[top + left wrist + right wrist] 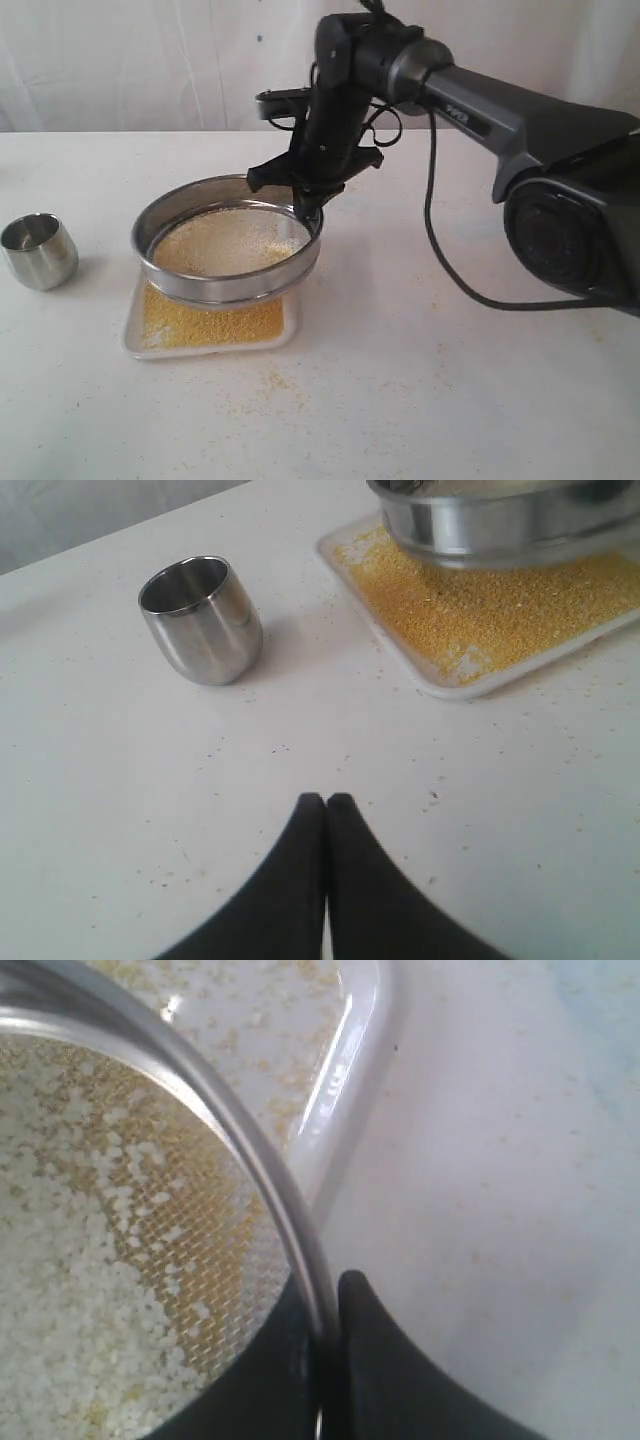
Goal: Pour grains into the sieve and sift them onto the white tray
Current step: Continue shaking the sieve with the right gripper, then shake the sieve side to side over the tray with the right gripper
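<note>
Now | right gripper (305, 205) pinching sieve (205, 287) rim, wrist down | left gripper (326, 808) closed

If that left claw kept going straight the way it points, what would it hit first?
Probably the bare table, in the gap between the steel cup and the white tray. The shut left gripper points between them, though depth is hard to judge.
</note>
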Motion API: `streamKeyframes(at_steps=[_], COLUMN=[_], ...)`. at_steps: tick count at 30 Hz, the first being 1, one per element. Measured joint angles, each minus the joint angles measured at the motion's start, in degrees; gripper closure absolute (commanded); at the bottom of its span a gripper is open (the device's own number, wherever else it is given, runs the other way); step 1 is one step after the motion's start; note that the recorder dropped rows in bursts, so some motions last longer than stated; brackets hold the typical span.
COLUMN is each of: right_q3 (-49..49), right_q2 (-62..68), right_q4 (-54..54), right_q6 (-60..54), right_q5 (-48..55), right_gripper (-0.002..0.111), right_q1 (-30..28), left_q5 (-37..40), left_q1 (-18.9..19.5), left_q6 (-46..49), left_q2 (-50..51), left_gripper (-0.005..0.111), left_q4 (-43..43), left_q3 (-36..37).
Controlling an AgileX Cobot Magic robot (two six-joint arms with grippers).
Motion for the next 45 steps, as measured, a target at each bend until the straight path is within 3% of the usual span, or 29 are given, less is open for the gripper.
streamKeyframes(at_steps=[3,7,9,11,13,17,22,26,32,42,45], right_q3=[0.00,0.00,0.00,0.00,-0.11,-0.23,-0.13,-0.13,-0.13,-0.02,-0.04], right_q2=[0.62,0.62,0.85,1.36,1.45,1.14,1.57,0.92,0.80,0.68,0.68], right_q4=[5.52,-8.49,-4.63,7.59,10.92,-5.09,6.56,-1.96,7.80,4.64,-1.32], right_q6=[-6.69,1.84,3.42,-3.03,-7.68,2.74,-6.52,0.43,-7.65,-6.29,-6.51], right_q5=[-0.63,0.13,0.14,-0.32,-1.13,-0.30,-0.83,-3.00,-0.80,-0.76,-4.65], right_gripper=[0.108,0.108,0.108,0.108,0.108,0.108,0.108,0.108,0.108,0.108,0.108], right_q1=[-0.09,2.58,0.17,-2.62,-1.82,2.04,-1.06,2.23,1.00,2.36,3.27], left_q5=[0.00,0.00,0.00,0.00,0.00,0.00,0.00,0.00,0.00,0.00,0.00], left_q1=[0.00,0.00,0.00,0.00,0.00,0.00,0.00,0.00,0.00,0.00,0.00], left_q6=[0.00,0.00,0.00,0.00,0.00,0.00,0.00,0.00,0.00,0.00,0.00], left_q2=[0.00,0.00,0.00,0.00,0.00,0.00,0.00,0.00,0.00,0.00,0.00], left_gripper=[0.107,0.107,0.107,0.107,0.107,0.107,0.107,0.107,0.107,0.107,0.107], left_q4=[0.00,0.00,0.00,0.00,0.00,0.00,0.00,0.00,0.00,0.00,0.00], left_q3=[0.00,0.00,0.00,0.00,0.00,0.00,0.00,0.00,0.00,0.00,0.00])
